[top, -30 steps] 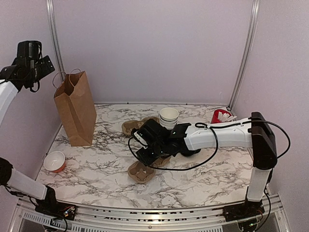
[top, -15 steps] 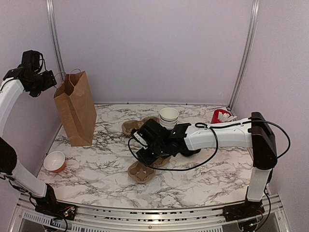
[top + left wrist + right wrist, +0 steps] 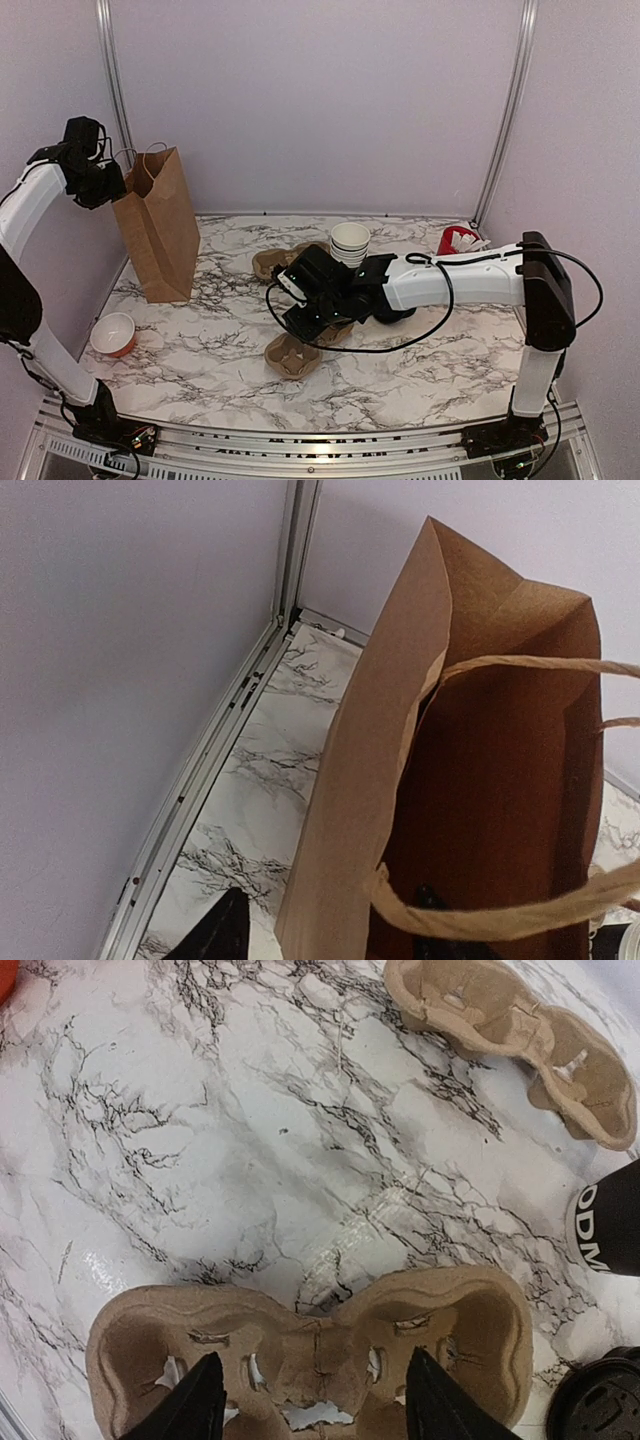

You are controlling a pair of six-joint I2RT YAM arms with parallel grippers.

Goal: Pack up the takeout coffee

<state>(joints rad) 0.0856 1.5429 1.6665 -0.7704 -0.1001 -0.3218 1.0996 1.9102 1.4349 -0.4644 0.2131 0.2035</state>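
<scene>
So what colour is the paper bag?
Plain brown bag, seen best in the left wrist view.

The bag (image 3: 158, 225) stands at the back left of the counter (image 3: 200, 375), the bowl (image 3: 113, 333) before it by the front edge. The near carrier (image 3: 290, 357) lies mid-counter under my right gripper (image 3: 315, 1360); the far carrier (image 3: 272, 264) lies behind it, with the cup stack (image 3: 350, 243) just to its right.

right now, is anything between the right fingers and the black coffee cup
Yes: the cardboard carrier lies under the right fingers, and its end sits between them and the black coffee cup at the wrist view's right edge. It is low, so likely passable above.
</scene>
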